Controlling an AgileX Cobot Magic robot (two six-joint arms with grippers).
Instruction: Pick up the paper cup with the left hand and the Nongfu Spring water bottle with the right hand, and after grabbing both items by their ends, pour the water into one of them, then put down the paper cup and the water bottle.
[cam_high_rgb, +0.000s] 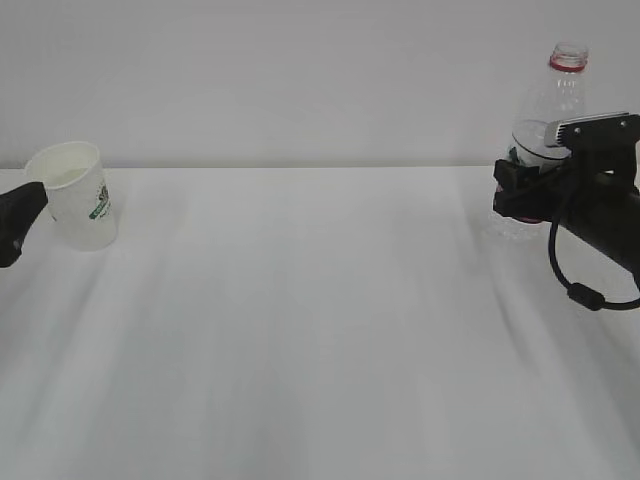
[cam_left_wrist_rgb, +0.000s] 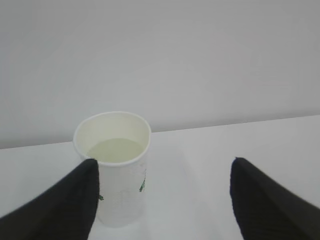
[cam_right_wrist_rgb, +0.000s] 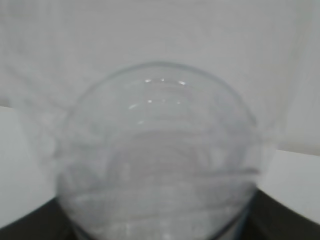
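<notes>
left tool (cam_left_wrist_rgb: 162, 200): fingers (cam_left_wrist_rgb: 60, 205) spread wide, gripping nothing
right tool (cam_high_rgb: 520, 190): level, closed around the bottle's (cam_high_rgb: 548, 110) body

The Nongfu Spring water bottle (cam_right_wrist_rgb: 160, 160) fills the right wrist view as a blur, cut off at six o'clock, its label hidden behind the right hand (cam_high_rgb: 530, 185) in the exterior view.

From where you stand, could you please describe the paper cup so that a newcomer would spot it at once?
Look along the white table to its far left, near the back edge by the wall. There the paper cup stands, small, white and tapered, with a green logo and pale liquid inside, by the left gripper, which is open. Unlike the tall clear bottle at far right, it is short and opaque.
</notes>
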